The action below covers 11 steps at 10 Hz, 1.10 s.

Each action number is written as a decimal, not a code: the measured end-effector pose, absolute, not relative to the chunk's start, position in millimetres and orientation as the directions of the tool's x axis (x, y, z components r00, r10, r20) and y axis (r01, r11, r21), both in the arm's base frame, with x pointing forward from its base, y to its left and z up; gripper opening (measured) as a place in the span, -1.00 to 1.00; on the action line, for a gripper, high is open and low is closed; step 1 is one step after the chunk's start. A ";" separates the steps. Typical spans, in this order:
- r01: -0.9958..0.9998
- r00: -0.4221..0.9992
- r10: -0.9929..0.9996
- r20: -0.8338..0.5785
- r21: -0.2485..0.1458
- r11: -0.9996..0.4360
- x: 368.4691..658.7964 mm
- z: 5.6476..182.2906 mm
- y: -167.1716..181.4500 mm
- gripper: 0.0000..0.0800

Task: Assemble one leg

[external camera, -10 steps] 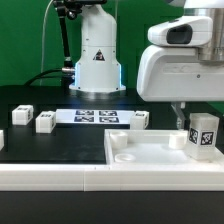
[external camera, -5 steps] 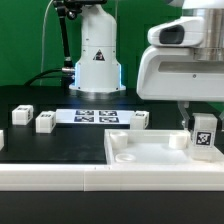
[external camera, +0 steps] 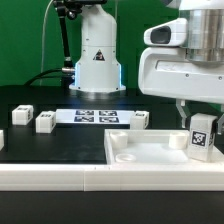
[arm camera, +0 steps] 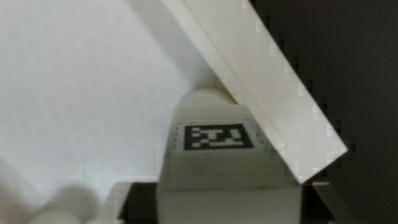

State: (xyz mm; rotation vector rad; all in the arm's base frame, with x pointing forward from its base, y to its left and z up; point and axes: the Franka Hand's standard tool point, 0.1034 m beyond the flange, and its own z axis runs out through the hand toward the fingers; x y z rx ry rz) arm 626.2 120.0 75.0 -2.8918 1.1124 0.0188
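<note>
Change: over the last second the wrist has turned in place, turning the leg [external camera: 203,133] with it.
Meaning: probably screwing the leg into a corner socket; the leg is not seated yet.
Leg: slightly tilted, tag outward, at the white tray-like panel's [external camera: 150,152] corner on the exterior view's right.
Tool [external camera: 198,118]: pinching the leg's sides.
Arm pose: wrist pointing straight down over that corner.

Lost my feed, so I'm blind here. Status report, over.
Gripper shut on leg. Leg upright, tag showing, at tabletop corner on the exterior view's right; contact unclear. Nothing in the way; three other legs lie apart on table.
</note>
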 end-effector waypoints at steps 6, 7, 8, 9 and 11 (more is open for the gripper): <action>-0.981 0.194 -0.980 -0.052 -0.017 -0.193 626.4 74.0 118.8 -0.27; -0.986 0.166 -0.984 -0.063 -0.017 -0.165 626.5 74.0 118.4 -0.27; -0.991 0.136 -0.988 -0.069 -0.016 -0.135 626.4 74.0 119.6 -0.09; -0.989 0.151 -0.986 -0.070 -0.017 -0.150 626.2 74.0 120.5 -0.09; -0.976 0.218 -0.973 -0.073 -0.001 -0.218 623.2 74.3 123.9 0.55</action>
